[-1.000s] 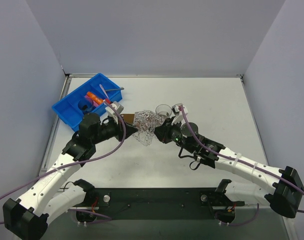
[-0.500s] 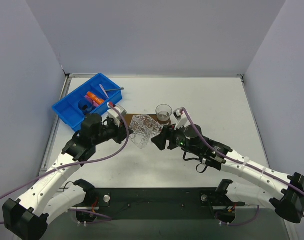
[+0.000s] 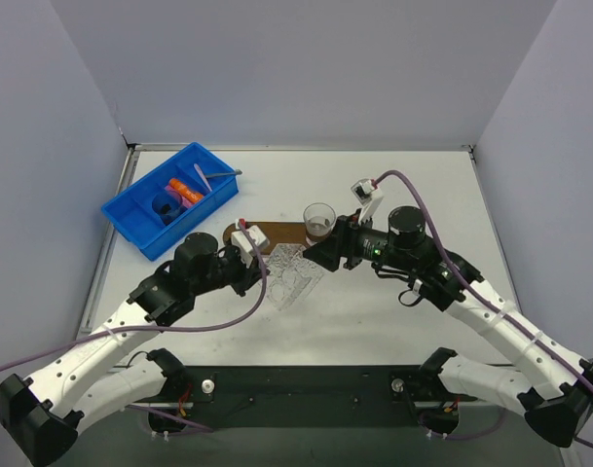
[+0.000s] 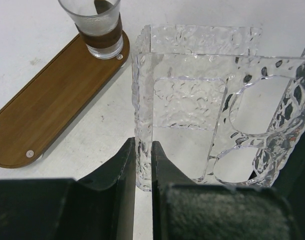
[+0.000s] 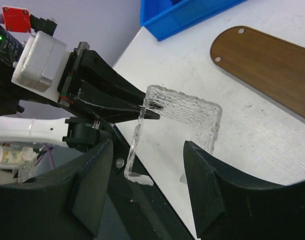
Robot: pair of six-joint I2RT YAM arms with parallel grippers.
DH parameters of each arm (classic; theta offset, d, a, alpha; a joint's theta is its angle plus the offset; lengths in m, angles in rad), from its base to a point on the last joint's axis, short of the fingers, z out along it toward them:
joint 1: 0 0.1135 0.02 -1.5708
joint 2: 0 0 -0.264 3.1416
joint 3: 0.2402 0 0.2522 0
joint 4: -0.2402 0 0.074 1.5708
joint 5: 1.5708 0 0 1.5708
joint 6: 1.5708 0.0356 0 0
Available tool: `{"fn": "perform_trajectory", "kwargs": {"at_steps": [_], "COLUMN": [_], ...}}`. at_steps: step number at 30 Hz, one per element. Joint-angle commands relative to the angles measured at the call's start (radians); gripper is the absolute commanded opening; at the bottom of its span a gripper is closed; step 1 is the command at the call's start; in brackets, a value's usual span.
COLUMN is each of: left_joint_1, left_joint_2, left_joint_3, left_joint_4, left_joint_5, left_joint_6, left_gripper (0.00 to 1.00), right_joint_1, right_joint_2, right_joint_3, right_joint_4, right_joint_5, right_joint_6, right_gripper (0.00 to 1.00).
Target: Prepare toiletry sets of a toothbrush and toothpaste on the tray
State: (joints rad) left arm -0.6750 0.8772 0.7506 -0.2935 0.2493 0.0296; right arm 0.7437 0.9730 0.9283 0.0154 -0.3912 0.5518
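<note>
Left gripper [image 4: 143, 150] clamped on one wall of clear holder [image 4: 207, 120], probably to steady it, lower centre in the top view, beside tray [image 4: 47, 110]. Right gripper [image 5: 147, 150] jaws apart, empty. Toothpaste [image 3: 184, 192] in blue bin [image 3: 135, 222], upper left; tray has only a cup [image 3: 319, 220].

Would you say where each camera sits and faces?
Top external: above, behind the bases, looking down at the table; both arms show.
Left wrist: looks past the left gripper, clamped on the clear holder, toward the tray.
Right wrist: looks past the open right gripper at that holder.
Both wrist views share holder and tray.
</note>
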Motion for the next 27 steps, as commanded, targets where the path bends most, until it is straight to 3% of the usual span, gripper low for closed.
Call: {"fn": "perform_trajectory", "kwargs": {"at_steps": [1,6,20,23,27], "left_joint_1": [-0.067,-0.103,-0.132,-0.133,-0.140], "left_joint_2": [-0.027,-0.003,0.000,-0.001,0.002], "left_joint_3": [0.013,0.021,0.021,0.018,0.018], "left_joint_4": [0.014,-0.001,-0.010,-0.009,-0.010], "left_joint_5": [-0.068,-0.123,-0.162,-0.168,-0.183], "left_joint_6": [0.056,0.070,0.075,0.073,0.070], "left_gripper": [0.00,0.00,0.00,0.00,0.00], "right_joint_1": [-0.033,-0.017,0.054,0.059,0.059], "right_joint_2": [0.079,0.139,0.234,0.248,0.257], "right_joint_3": [0.084,0.077,0.027,0.017,0.010], "right_joint_4": [-0.098,-0.049,0.040,0.061,0.075], "right_joint_5": [-0.268,-0.370,-0.327,-0.327,-0.318], "right_joint_6": [-0.015,0.048,0.102,0.115,0.122], "right_gripper": [0.52,0.48,0.38,0.29,0.06]}}
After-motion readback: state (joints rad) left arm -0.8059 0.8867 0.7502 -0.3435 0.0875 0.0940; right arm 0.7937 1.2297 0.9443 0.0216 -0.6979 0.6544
